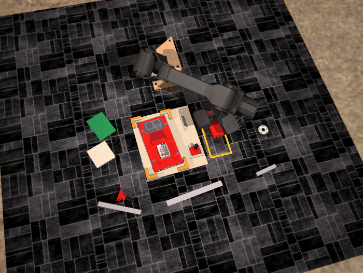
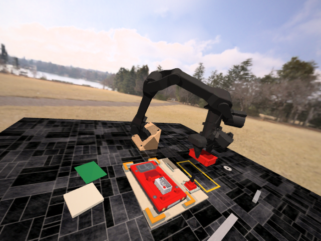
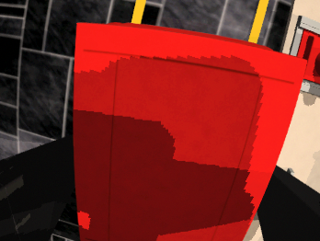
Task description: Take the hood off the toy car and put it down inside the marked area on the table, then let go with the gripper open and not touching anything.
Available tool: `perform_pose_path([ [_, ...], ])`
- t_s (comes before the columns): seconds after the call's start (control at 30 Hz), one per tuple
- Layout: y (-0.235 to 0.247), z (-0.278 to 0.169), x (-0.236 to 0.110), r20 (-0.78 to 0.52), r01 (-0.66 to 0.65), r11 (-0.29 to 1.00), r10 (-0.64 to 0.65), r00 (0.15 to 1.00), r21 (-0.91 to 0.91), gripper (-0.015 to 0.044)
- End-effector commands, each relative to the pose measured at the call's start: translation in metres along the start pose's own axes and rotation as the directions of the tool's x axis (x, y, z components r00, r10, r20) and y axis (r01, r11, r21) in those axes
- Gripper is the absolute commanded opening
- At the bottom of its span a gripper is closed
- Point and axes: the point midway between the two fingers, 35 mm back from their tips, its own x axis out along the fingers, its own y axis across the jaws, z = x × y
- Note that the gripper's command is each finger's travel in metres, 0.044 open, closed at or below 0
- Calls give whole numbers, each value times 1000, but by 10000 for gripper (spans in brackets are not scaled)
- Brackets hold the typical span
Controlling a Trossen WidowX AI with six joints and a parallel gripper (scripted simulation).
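My gripper (image 1: 214,126) (image 2: 203,155) is shut on the red hood (image 1: 216,131) (image 2: 207,158) (image 3: 177,150) and holds it in the air over the far end of the yellow marked rectangle (image 1: 228,146) (image 2: 207,176). In the wrist view the hood fills most of the picture, with the dark fingers at both lower corners. The red toy car (image 1: 159,144) (image 2: 156,187) sits on a beige board (image 1: 193,137) (image 2: 181,178) with orange corner brackets, left of the rectangle. Its grey engine block (image 1: 163,150) (image 2: 163,184) lies uncovered.
A small red stand with a black peg (image 1: 195,149) (image 2: 191,183) sits on the board beside the rectangle. A green tile (image 1: 101,125) (image 2: 90,171), a cream tile (image 1: 100,153) (image 2: 83,199), grey bars (image 1: 194,193) (image 1: 119,207) (image 1: 265,169), a white ring (image 1: 263,129) (image 2: 227,168), a red-black part (image 1: 122,195) and a wooden wedge (image 2: 147,138) lie around.
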Motion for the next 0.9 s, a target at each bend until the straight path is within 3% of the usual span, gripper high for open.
perform_pose_path([
  [0.0,0,1,2,5,4,1000,-4,1000,-3,0],
  [0.87,0,1,18,5,4,1000,-4,1000,-3,0],
])
